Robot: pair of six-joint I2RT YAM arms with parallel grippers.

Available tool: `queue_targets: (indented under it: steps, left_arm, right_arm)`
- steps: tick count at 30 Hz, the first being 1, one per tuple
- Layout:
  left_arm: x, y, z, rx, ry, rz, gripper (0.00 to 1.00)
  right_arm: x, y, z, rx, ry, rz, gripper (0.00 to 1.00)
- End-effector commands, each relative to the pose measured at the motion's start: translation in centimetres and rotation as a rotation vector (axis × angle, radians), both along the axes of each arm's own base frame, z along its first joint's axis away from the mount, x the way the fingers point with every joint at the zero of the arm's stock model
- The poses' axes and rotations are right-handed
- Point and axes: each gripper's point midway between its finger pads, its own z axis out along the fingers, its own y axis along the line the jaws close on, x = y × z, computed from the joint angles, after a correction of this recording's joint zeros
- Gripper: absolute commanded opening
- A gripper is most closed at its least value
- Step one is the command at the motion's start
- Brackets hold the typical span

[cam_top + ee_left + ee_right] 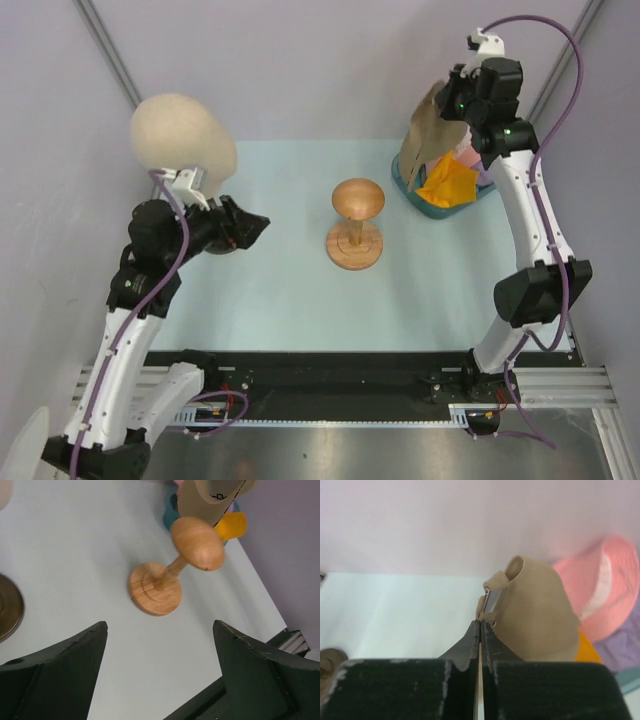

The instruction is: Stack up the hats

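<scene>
My right gripper (448,103) (481,622) is shut on the edge of the grey-taupe hat (424,138) (535,620), next to its small label. It holds the hat hanging above the teal tub (428,207) at the back right. The yellow-orange hat (447,183) (587,650), the pink hat (607,587) and the lilac hat (620,652) lie in the tub under it. I see no teal hat. My left gripper (262,225) (160,625) is open and empty, high over the table at the left, and points toward the wooden stand (356,225) (165,575).
The wooden mushroom-shaped stand is upright in the middle of the table. The cream mannequin head (180,135) is at the back left, its brass base (7,607) just left of my left gripper. Purple walls close in the back and sides.
</scene>
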Motion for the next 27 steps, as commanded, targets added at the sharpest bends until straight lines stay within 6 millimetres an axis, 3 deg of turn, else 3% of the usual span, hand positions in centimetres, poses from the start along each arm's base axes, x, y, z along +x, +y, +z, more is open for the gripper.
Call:
queue_targets:
  steps: [1, 3, 4, 6, 7, 8, 10, 11, 12, 13, 14, 16, 20, 27]
  left_arm:
    - [1.8, -4.3, 6.3, -0.089, -0.166, -0.096, 0.92]
    - [1.9, -6.9, 7.7, -0.103, -0.190, -0.145, 0.92]
    - [2.6, -8.1, 7.2, -0.110, -0.159, -0.163, 0.93]
    - [2.4, -10.9, 8.3, -0.164, -0.176, -0.239, 0.94]
    - [2.7, -12.0, 8.2, -0.198, -0.154, -0.254, 0.95]
    - [2.4, -13.1, 9.3, -0.242, -0.190, -0.283, 0.96]
    - [1.9, -14.3, 9.9, -0.309, -0.199, -0.318, 1.00]
    - [1.6, -14.7, 11.4, -0.356, -0.257, -0.338, 1.00]
    - [1.4, -14.7, 11.8, -0.399, -0.253, -0.337, 1.00]
    - [1.7, -14.7, 10.9, -0.417, -0.237, -0.322, 1.00]
    - [1.5, -14.3, 11.6, -0.447, -0.266, -0.313, 1.00]
    - [1.6, -14.1, 11.0, -0.470, -0.248, -0.291, 1.00]
    - [1.7, -14.2, 11.6, -0.527, -0.266, -0.289, 1.00]
    - [3.0, -13.7, 11.2, -0.549, -0.264, -0.216, 1.00]
  right_arm:
    - [-5.7, 2.8, 13.1, -0.029, -0.306, -0.059, 0.00]
    - [-7.4, 4.4, 16.1, -0.028, -0.380, -0.065, 0.00]
    - [-8.2, 5.1, 17.2, -0.020, -0.407, -0.061, 0.00]
    - [-9.9, 5.7, 20.2, 0.011, -0.477, -0.058, 0.00]
    - [-11.4, 7.0, 21.6, 0.036, -0.511, -0.022, 0.00]
    - [-12.3, 7.5, 22.9, 0.062, -0.549, -0.006, 0.00]
    - [-14.5, 9.5, 24.5, 0.103, -0.590, 0.053, 0.00]
    - [-16.0, 9.9, 25.9, 0.132, -0.627, 0.074, 0.00]
    - [-16.8, 10.4, 26.4, 0.153, -0.638, 0.097, 0.00]
    - [-17.9, 11.4, 26.9, 0.183, -0.648, 0.135, 0.00]
    - [-19.0, 11.3, 27.9, 0.218, -0.670, 0.151, 0.00]
    - [-20.4, 12.1, 28.6, 0.298, -0.669, 0.216, 0.00]
    - [-23.2, 14.0, 29.4, 0.384, -0.660, 0.339, 0.00]
    - [-26.3, 15.2, 30.5, 0.467, -0.661, 0.433, 0.00]
